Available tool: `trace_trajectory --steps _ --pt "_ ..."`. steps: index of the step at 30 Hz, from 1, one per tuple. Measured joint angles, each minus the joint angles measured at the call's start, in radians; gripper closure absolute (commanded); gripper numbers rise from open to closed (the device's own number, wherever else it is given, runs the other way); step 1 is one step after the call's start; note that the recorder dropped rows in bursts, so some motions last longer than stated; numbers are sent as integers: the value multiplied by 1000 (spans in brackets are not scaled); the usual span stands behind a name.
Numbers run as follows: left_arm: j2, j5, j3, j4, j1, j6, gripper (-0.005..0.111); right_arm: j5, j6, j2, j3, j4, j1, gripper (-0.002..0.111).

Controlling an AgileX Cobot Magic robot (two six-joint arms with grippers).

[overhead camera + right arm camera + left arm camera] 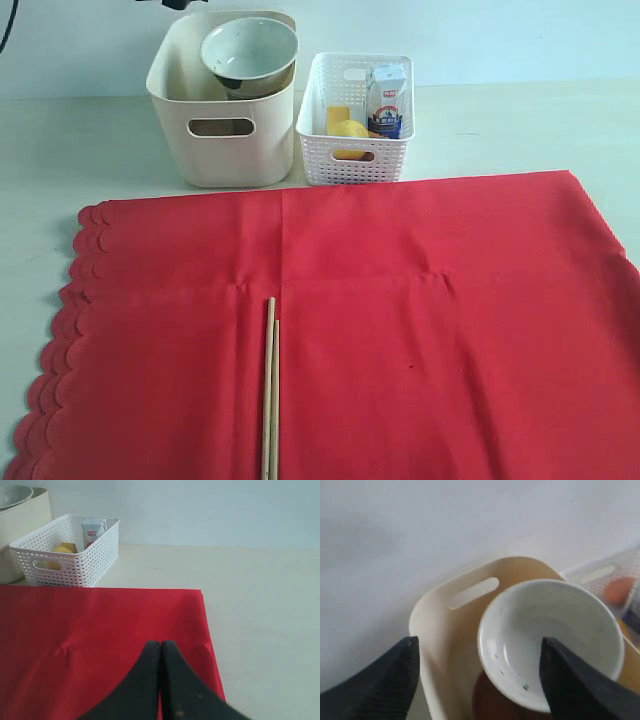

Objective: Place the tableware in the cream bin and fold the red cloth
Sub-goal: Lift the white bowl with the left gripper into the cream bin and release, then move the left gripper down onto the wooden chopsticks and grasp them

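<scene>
Closest to the lens lies the pair of pale wooden chopsticks point(270, 390), side by side on the large red cloth point(420, 330), which is spread flat and not yet folded. Behind the cloth, the white round bowl point(250, 55) sits tilted and high in the tall cream plastic bin point(225, 130), apparently propped on something brown beneath it that you cannot identify from here. Your left gripper point(479, 650) hangs over that bowl with its black fingers point(395, 680) spread wide and grasping nothing. One finger overlaps the bowl's rim in the left wrist view, and you cannot tell whether it touches. The step in hand looks like clearing away from the released bowl, so lift straight up rather than sweeping sideways, since a sideways pull could catch the rim and tip the bowl out. If it looks unsteady, nudge it lower before leaving. For the chopsticks, take both together near mid-length and pinch lightly, so you do not gather the cloth with them. Slide them down along the bin wall beside the bowl. Your right gripper point(161, 647) is clenched empty above the cloth's right part, near its far corner. Keep it clear of the small white perforated basket point(355, 150).
</scene>
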Motion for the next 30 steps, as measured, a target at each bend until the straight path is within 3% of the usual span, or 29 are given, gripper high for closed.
trace_trajectory --steps 7,13,30 --pt "-73 328 0 0 0 -80 41 0 0 0 0 0 0 108" --pt "-93 556 14 -33 0 -152 52 0 0 0 0 0 0 108" --pt "-312 592 334 -94 -4 -266 52 0 0 0 0 0 0 108"
